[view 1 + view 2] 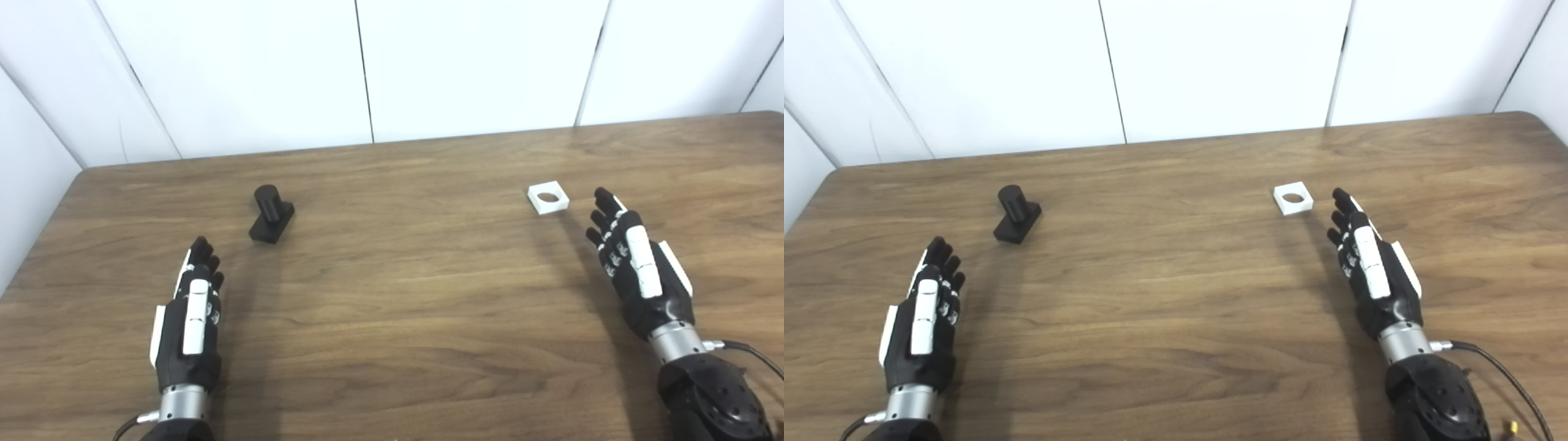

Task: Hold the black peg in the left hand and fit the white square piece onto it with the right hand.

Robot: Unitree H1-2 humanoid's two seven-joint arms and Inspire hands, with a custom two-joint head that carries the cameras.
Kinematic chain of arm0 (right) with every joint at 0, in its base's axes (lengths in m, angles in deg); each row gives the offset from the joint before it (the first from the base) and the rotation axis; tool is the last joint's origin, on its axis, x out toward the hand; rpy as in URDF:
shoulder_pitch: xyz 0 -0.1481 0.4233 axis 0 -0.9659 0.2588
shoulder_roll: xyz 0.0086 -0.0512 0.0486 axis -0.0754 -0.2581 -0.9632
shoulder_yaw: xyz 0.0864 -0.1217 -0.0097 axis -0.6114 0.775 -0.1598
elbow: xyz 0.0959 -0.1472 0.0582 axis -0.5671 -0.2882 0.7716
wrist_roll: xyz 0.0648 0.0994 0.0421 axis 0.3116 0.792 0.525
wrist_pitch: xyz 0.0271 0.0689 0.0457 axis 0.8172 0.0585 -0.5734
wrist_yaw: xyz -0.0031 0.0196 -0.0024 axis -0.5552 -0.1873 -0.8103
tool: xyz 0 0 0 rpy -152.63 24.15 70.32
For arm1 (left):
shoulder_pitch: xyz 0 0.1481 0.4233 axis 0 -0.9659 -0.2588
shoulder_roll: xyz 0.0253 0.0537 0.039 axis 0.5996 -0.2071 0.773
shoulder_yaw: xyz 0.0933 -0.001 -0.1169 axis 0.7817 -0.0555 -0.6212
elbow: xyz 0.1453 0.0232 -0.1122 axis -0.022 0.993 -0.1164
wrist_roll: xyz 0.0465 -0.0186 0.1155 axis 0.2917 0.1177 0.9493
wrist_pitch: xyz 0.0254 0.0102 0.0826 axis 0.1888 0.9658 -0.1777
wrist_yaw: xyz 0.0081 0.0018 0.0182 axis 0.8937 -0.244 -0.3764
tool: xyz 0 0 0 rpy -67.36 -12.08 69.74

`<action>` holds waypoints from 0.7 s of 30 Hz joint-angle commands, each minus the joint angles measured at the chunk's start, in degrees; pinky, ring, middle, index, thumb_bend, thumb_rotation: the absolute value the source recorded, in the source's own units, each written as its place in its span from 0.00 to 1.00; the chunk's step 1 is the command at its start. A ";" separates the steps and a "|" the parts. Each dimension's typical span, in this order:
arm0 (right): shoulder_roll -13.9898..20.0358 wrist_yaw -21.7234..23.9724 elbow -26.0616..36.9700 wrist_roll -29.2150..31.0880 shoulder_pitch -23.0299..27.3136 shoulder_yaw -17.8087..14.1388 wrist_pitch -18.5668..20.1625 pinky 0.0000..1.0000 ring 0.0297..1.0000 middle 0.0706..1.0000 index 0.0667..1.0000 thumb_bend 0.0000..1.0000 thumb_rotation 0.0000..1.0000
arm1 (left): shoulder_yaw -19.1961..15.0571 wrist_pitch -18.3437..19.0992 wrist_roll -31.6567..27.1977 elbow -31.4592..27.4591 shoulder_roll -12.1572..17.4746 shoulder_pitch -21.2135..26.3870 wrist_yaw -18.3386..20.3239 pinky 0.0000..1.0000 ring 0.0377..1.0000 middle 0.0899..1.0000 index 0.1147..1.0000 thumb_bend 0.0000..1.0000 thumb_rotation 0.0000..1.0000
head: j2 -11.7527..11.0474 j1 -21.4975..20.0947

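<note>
The black peg (pixel 271 214), a short cylinder on a flat black base, stands on the wooden table (pixel 392 294) at the left of centre. The white square piece (pixel 547 197) with a round hole lies flat on the table at the right. My left hand (pixel 193 312) is open and empty, fingers straight, a little nearer than the peg and to its left. My right hand (pixel 637 266) is open and empty, its fingertips just right of the white piece and not touching it.
White wall panels (pixel 367 67) stand along the table's far edge. A black cable (pixel 1500 367) runs from my right wrist toward the bottom right corner. The table's left edge lies well away from my left hand.
</note>
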 commanded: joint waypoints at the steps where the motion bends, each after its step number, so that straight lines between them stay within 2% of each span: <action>1: 0.57 0.51 1.04 0.26 1.43 -0.10 -2.79 0.99 1.00 0.99 0.94 0.58 0.89 | 0.03 -2.43 -0.03 -1.30 0.42 0.93 0.33 1.00 1.00 1.00 0.97 0.48 0.78 | 0.01 -0.03; 16: 0.60 0.64 0.86 0.58 1.45 0.19 -2.88 1.00 1.00 0.99 0.94 0.57 0.89 | -0.08 -2.41 0.95 -1.76 0.64 0.71 -0.05 1.00 1.00 1.00 0.96 0.50 0.75 | -0.12 0.36; 18: 0.75 0.71 0.82 0.63 1.42 0.16 -2.85 1.00 1.00 0.99 0.94 0.57 0.90 | 0.40 -3.10 3.16 -1.91 1.05 0.79 -0.21 1.00 1.00 1.00 0.96 0.52 0.72 | -0.11 0.52; 19: 0.79 0.74 0.81 0.68 1.41 0.14 -2.83 1.00 1.00 0.99 0.94 0.57 0.90 | 0.69 -3.84 5.24 -1.85 1.36 1.00 -0.56 1.00 1.00 1.00 0.97 0.51 0.76 | -0.11 0.52; 21: 0.91 0.89 0.65 0.68 1.39 0.17 -3.07 1.00 1.00 1.00 0.95 0.57 0.90 | 1.03 -4.08 9.34 -2.27 1.51 1.62 -1.99 1.00 1.00 0.99 0.96 0.51 0.75 | -0.17 0.75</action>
